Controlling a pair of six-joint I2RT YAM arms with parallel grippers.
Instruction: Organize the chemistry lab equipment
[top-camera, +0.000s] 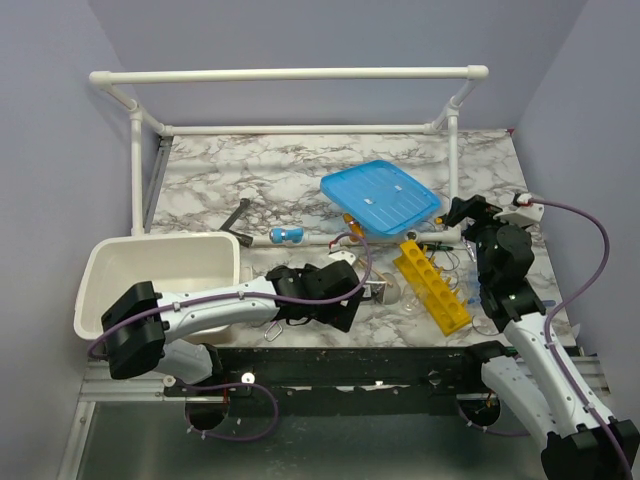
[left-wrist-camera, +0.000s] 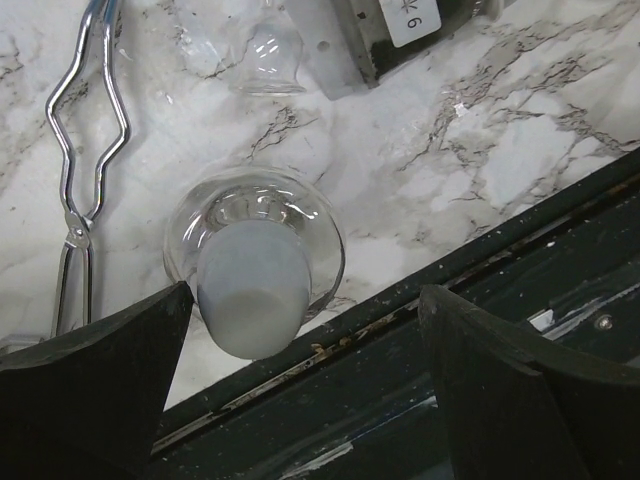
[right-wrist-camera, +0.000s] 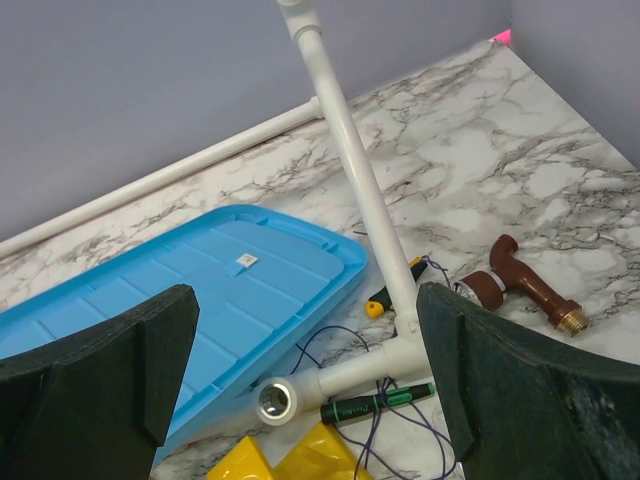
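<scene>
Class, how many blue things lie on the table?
2: the lid at back right, a small item left of it. More may hide under the lid.

Top ext cam: fixed, high, behind arm bases, tilted down + fwd; wide, far, takes in whole marble table (top-camera: 230, 180) up to white pipe frame (top-camera: 290, 74). L wrist cam: looks steeply down, v. close to tabletop by black front rail (left-wrist-camera: 560, 235); glass flask (left-wrist-camera: 255, 250) fills centre, tongs (left-wrist-camera: 80, 150) at left edge. R wrist cam: held higher, faces fwd toward back wall (right-wrist-camera: 150, 90), mid-range; sees blue lid (right-wrist-camera: 200, 290), pipe post (right-wrist-camera: 350, 150), yellow rack (right-wrist-camera: 300, 455) corner. Shared w/ top: L – tongs, rail; R – lid, frame, rack. Wrist views cover separate patches.
</scene>
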